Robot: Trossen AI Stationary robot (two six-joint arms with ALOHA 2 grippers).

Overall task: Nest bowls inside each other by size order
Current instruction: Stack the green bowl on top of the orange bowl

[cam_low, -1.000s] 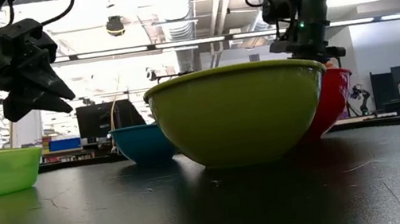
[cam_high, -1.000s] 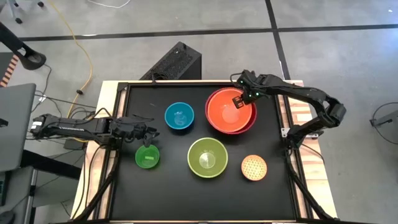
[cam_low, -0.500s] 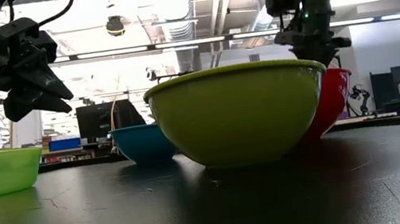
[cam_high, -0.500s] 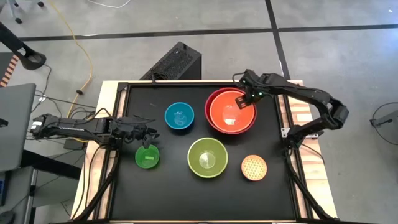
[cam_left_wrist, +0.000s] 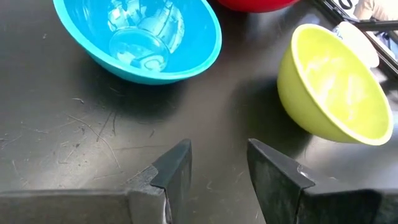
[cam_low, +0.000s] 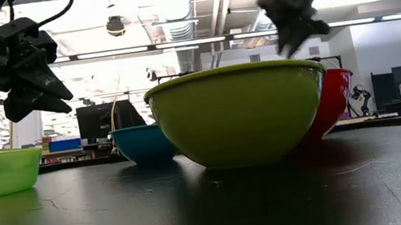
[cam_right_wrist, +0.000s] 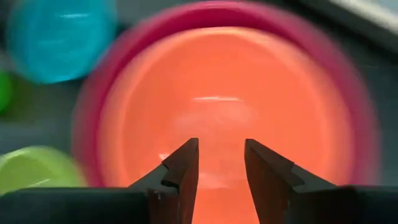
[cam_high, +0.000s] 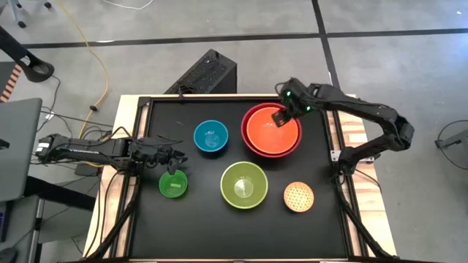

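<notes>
The orange bowl sits nested in the red bowl at the far right of the table. My right gripper hangs open and empty above the orange bowl's far rim; its wrist view looks down into the orange bowl. My left gripper is open and empty, in the air just beyond the small dark green bowl. The blue bowl, the lime green bowl and the small dotted bowl each stand alone on their bases.
The black table top is framed by a raised border. A dark box stands on the floor beyond the far edge. In the low view the lime green bowl stands in front of the red bowl.
The orange bowl, which lay off-centre toward the left in the red bowl, has settled centred and level in it. My right gripper has risen clear of the bowl's far rim.
</notes>
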